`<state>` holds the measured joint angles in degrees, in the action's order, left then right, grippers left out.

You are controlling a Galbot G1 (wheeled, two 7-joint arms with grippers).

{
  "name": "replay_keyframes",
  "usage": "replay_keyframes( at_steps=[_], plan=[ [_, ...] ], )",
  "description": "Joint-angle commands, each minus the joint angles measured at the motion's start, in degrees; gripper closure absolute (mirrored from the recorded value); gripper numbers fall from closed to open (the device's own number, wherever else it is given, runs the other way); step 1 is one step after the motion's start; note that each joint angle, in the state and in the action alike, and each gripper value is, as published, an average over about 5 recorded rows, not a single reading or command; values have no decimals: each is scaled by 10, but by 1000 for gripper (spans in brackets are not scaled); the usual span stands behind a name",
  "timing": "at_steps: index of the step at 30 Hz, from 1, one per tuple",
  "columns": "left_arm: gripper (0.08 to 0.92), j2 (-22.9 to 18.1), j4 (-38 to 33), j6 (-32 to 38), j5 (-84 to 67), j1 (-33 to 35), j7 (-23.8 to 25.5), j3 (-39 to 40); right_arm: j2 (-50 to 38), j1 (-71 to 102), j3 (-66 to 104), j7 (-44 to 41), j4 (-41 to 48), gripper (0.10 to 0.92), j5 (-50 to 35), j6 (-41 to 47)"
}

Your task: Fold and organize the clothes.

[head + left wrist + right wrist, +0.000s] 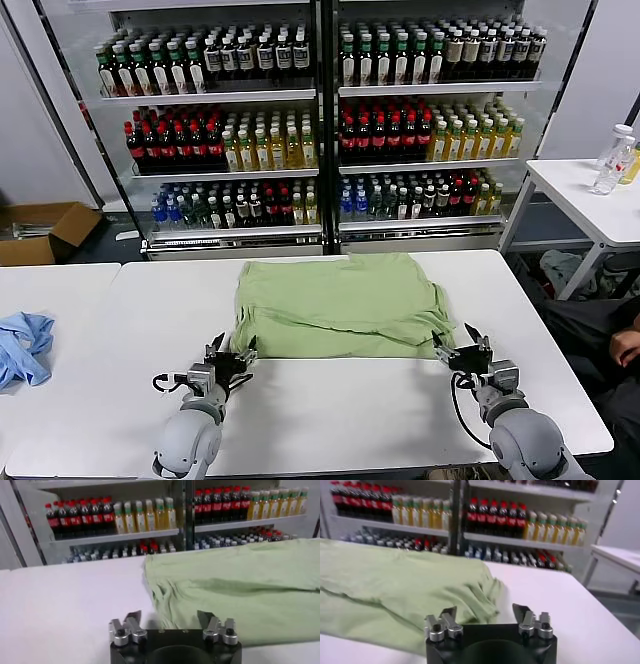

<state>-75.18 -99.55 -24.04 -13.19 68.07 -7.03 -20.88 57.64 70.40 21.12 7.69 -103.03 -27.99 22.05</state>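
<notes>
A sage-green shirt (335,300) lies folded on the white table (330,410), plain side up; no collar or print shows. My left gripper (231,352) is open and empty, just off the shirt's near left corner. My right gripper (462,342) is open and empty at the shirt's near right corner. In the left wrist view the shirt (240,590) lies just beyond the open left gripper (169,619). In the right wrist view the shirt (395,590) lies past the open right gripper (485,612), its folded corner between the fingers.
A blue cloth (22,345) lies on the table's left part. Drink coolers full of bottles (320,120) stand behind the table. A second white table (590,200) with bottles stands at the right. A cardboard box (40,232) sits on the floor at the left.
</notes>
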Motion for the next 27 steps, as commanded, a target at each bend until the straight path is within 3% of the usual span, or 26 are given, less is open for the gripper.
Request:
replay_keyframes(
  at_steps=[1,17,22,27],
  plan=[
    [338,0,16,-10,-22,-1,-1,4,2,-8,-22,-1,20,322,-32,16],
    [805,8,-16,-16,-90,24,11,-11,-21,20,-18,-43,1,773,-16,-45],
    [889,9,-102,-13,-77,108,11,-22,-37,112,32,-52,-65,888,8,-62],
    [893,5,-200,-10,-50,217,8,-39,-31,231,108,-52,-154,896,23,-70]
  ],
)
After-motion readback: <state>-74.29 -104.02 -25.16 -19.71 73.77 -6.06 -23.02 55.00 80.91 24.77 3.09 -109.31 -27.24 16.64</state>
